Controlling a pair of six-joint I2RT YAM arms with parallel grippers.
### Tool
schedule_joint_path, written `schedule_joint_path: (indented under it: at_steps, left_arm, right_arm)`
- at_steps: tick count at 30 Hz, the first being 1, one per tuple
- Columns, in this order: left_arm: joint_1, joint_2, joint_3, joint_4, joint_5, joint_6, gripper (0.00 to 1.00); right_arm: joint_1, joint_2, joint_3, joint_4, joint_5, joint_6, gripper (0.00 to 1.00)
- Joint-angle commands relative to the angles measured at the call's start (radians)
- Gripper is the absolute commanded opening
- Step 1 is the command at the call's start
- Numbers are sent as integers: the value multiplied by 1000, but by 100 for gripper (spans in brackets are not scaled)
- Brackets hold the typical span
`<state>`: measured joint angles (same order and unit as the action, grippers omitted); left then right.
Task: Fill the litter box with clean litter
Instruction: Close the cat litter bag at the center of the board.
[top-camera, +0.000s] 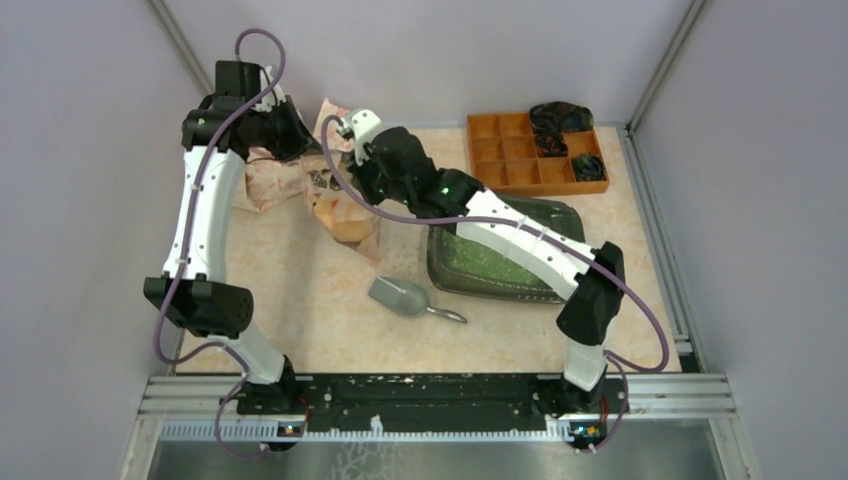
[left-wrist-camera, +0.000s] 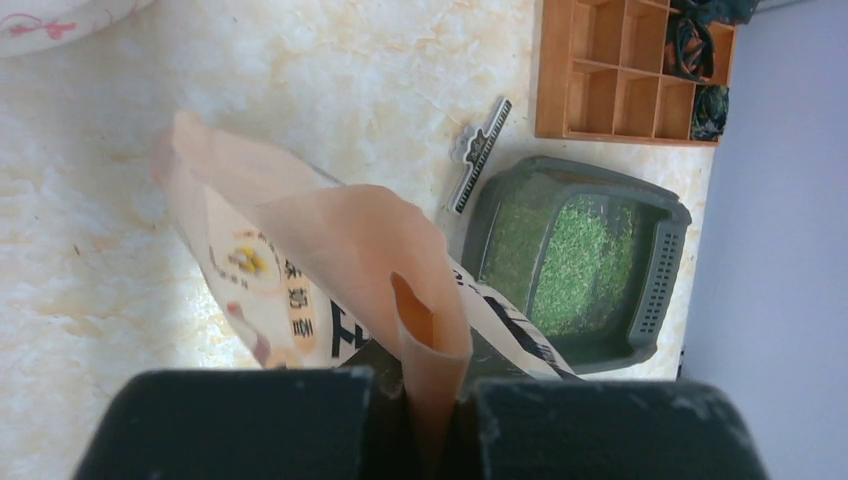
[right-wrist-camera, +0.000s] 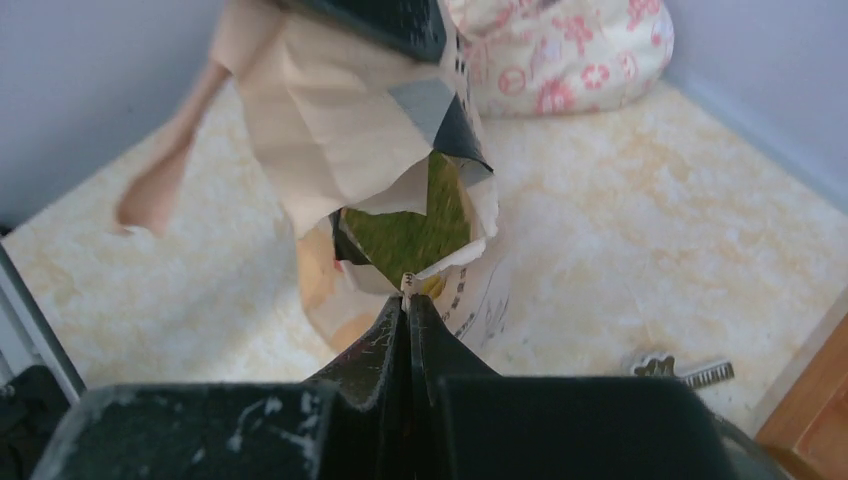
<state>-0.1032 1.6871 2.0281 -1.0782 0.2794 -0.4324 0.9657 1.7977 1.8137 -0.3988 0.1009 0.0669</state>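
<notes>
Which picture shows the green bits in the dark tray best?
The left wrist view: the litter box and its clean litter show almost whole. From the top, the right arm hides part. The right wrist view shows the paper bag, not the box.

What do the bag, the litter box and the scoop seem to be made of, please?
The bag looks like paper: matte peach, creased and folded. The litter box seems plastic: dark grey, smooth moulded rim with slots. The scoop is probably metal, given its dull grey sheen, though plastic is possible.
</notes>
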Motion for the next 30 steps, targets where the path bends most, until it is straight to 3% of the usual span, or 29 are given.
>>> schedule_joint_path:
  at_steps: [1,3,5,7,10,14,16,20,22,26,30]
  left_arm:
    - [9,-41,12,68,-12,19,0]
    - [10,-40,1,65,-19,25,0]
    - [12,-46,18,43,16,26,0]
    - [12,-95,15,69,45,11,0]
    - [59,-144,-57,137,-52,-1,0]
    - [124,-161,-137,186,94,-19,0]
    - [133,-189,-189,242,161,-45,0]
    - [132,-166,-186,240,232,-61,6]
    - [132,-163,-187,240,237,-69,8]
    - [131,-150,-166,235,227,-87,12]
    - [131,-147,-162,231,211,-100,15]
  right_arm:
    - [31,8,129,87,-17,-37,0]
    - [35,9,108,145,-9,-48,0]
    - [45,41,191,69,-7,-61,0]
    - [69,7,128,123,39,-112,0]
    - [19,47,132,71,-4,-83,0]
    - [-20,-31,-41,176,-3,-81,0]
    - [-60,-34,-48,138,-78,-75,26]
    - [-65,-136,-151,253,-120,-153,48]
    - [-65,-153,-139,283,-135,-203,52]
    - [-46,-85,-3,184,-206,-262,52]
    - [32,-88,-23,245,-128,-305,53]
